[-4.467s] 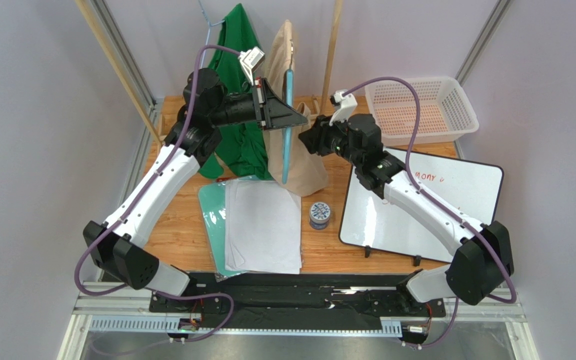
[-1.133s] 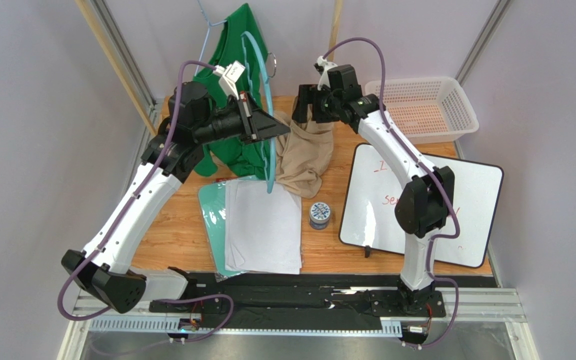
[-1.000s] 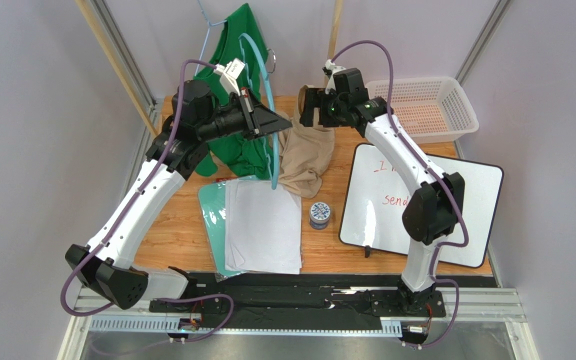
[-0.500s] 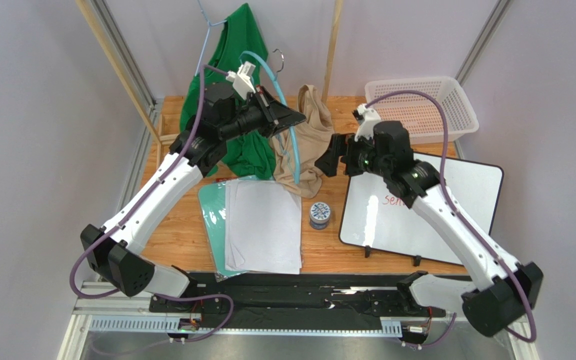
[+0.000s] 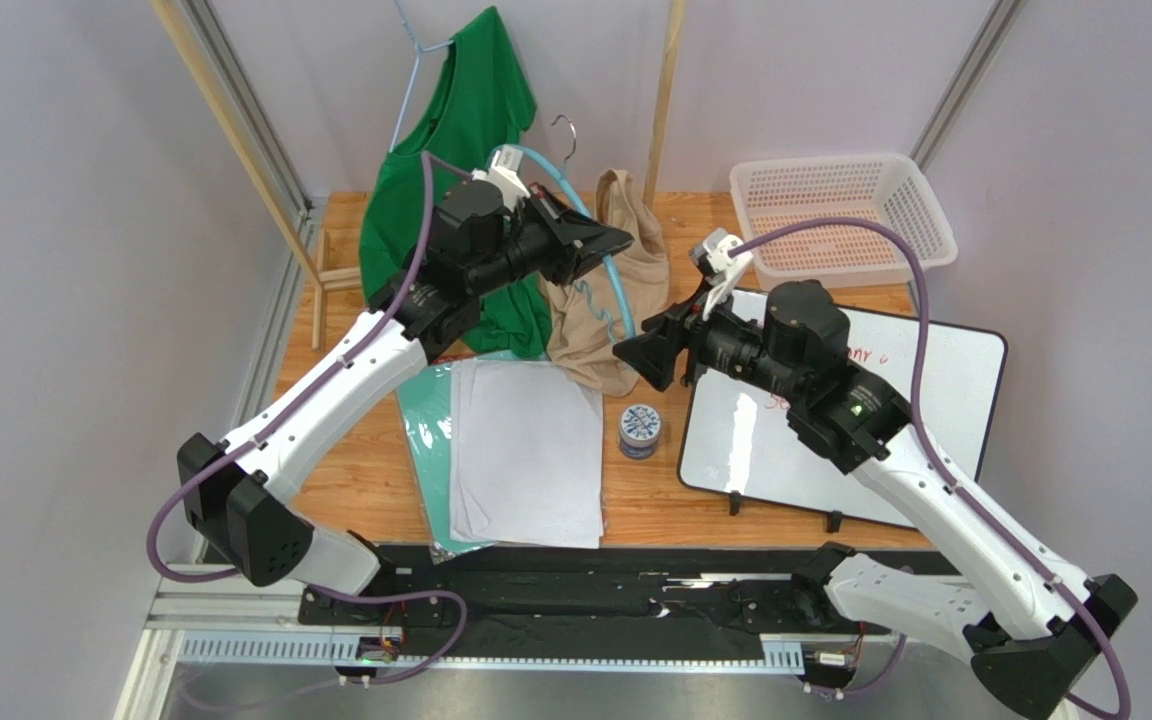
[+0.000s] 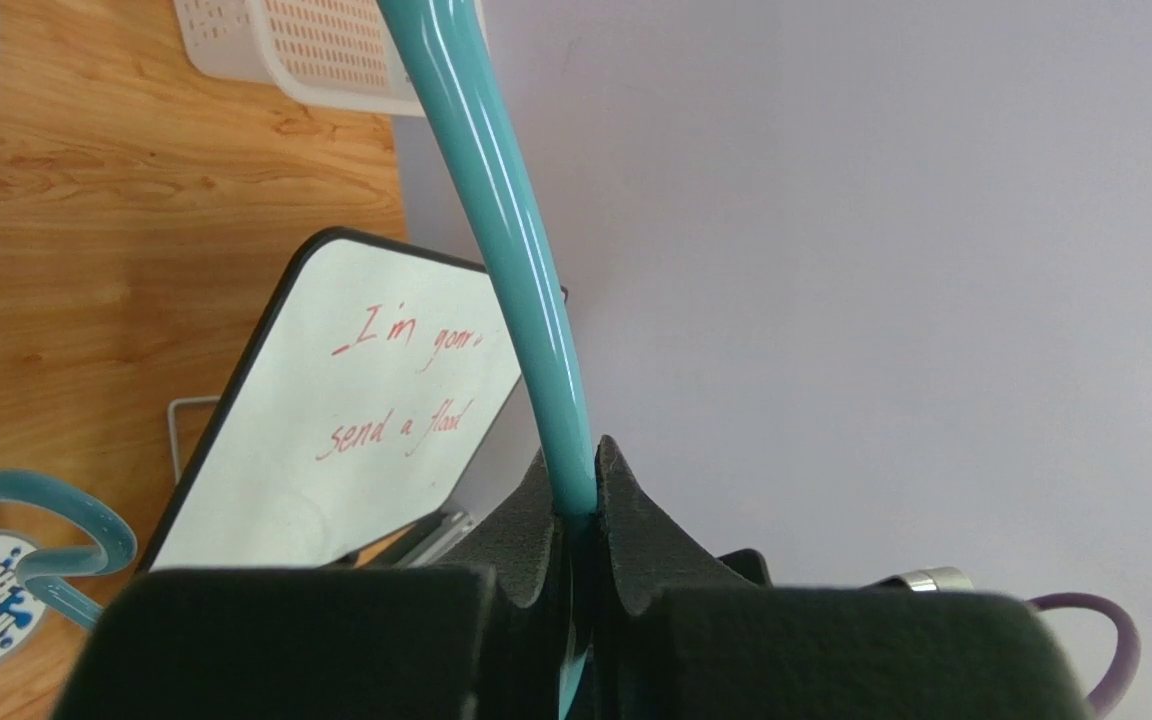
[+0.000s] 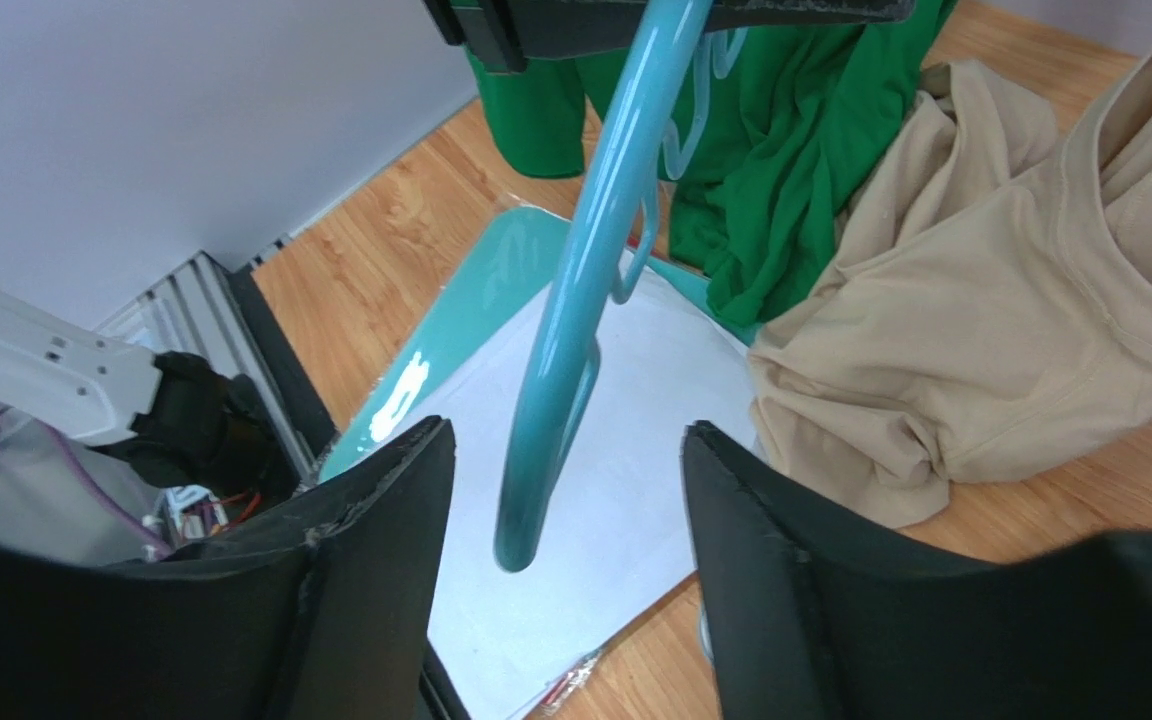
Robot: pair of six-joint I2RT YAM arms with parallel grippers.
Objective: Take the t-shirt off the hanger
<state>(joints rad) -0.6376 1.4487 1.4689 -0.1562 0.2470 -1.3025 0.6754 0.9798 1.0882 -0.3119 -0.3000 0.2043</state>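
My left gripper (image 5: 605, 240) is shut on the bar of a teal hanger (image 6: 515, 255), held above the back of the table. The hanger's curved arm (image 5: 623, 293) crosses in front of the beige t-shirt (image 5: 590, 330), which lies crumpled on the wood. In the right wrist view the hanger (image 7: 590, 255) looks bare and the t-shirt (image 7: 988, 330) is a heap to its right. My right gripper (image 5: 636, 354) is open. The hanger's free end hangs between its fingers (image 7: 372, 540) without touching them.
A green shirt (image 5: 462, 135) hangs on a pale blue hanger at the back left. White paper (image 5: 530, 450) on a teal folder (image 5: 420, 428) lies in front. A small round tub, a whiteboard (image 5: 838, 435) and a white basket (image 5: 838, 218) stand to the right.
The right arm swung from the back by the basket to the near side of the t-shirt, its jaws narrowing somewhat. The left gripper carried the hanger to the right. The t-shirt settled on the table.
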